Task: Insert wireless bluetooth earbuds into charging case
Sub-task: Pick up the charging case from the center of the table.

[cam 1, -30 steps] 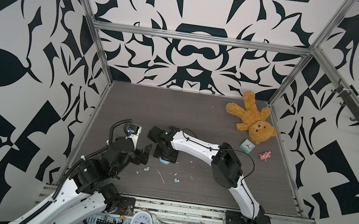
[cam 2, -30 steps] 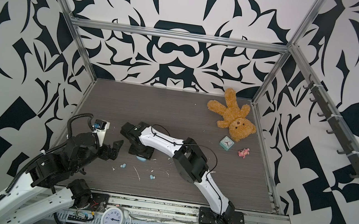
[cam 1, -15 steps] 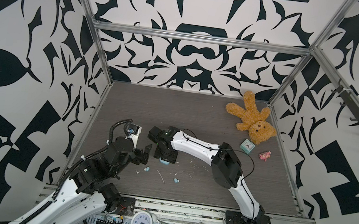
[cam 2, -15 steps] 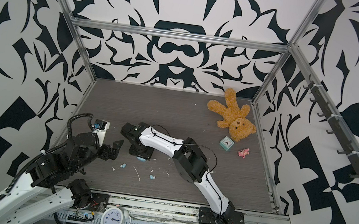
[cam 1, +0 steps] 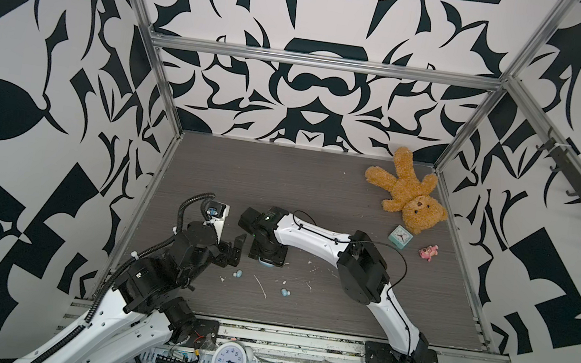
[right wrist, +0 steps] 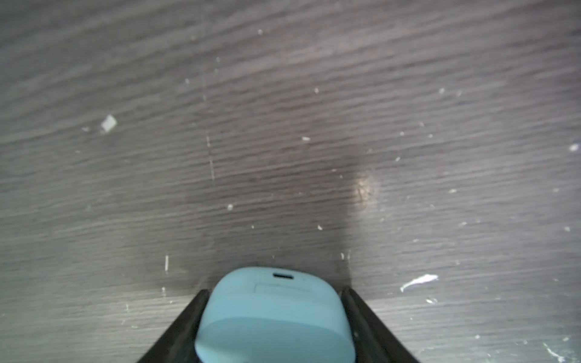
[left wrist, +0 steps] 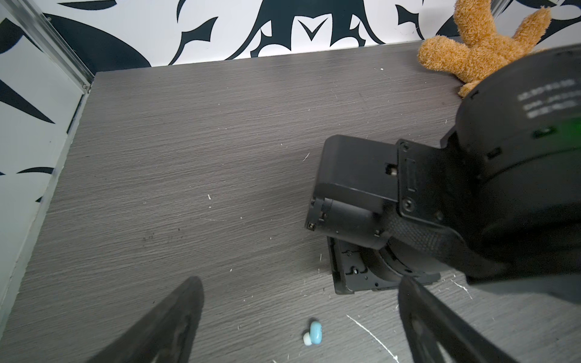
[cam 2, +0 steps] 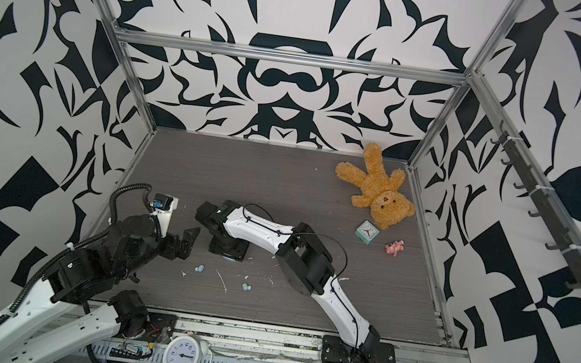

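Observation:
A pale blue charging case [right wrist: 273, 317] sits on the grey table between the fingers of my right gripper [right wrist: 275, 294], which presses on both its sides. In both top views only a sliver of the case [cam 1: 264, 262] [cam 2: 230, 259] shows under that gripper [cam 1: 266, 258]. Two pale blue earbuds [cam 1: 238, 274] [cam 1: 285, 293] lie loose on the table nearer the front. My left gripper [left wrist: 301, 283] hangs open over one earbud [left wrist: 312, 335], which lies between and below its fingers, untouched. The case lid looks shut.
White scraps [cam 1: 260, 286] litter the table around the earbuds. A teddy bear [cam 1: 408, 195], a small teal clock [cam 1: 400, 237] and a pink toy [cam 1: 428, 252] lie at the back right. The left wall [left wrist: 37, 132] is close to my left arm.
The right gripper's jaws have narrowed slightly round the case. Both arms stay nearly where they were.

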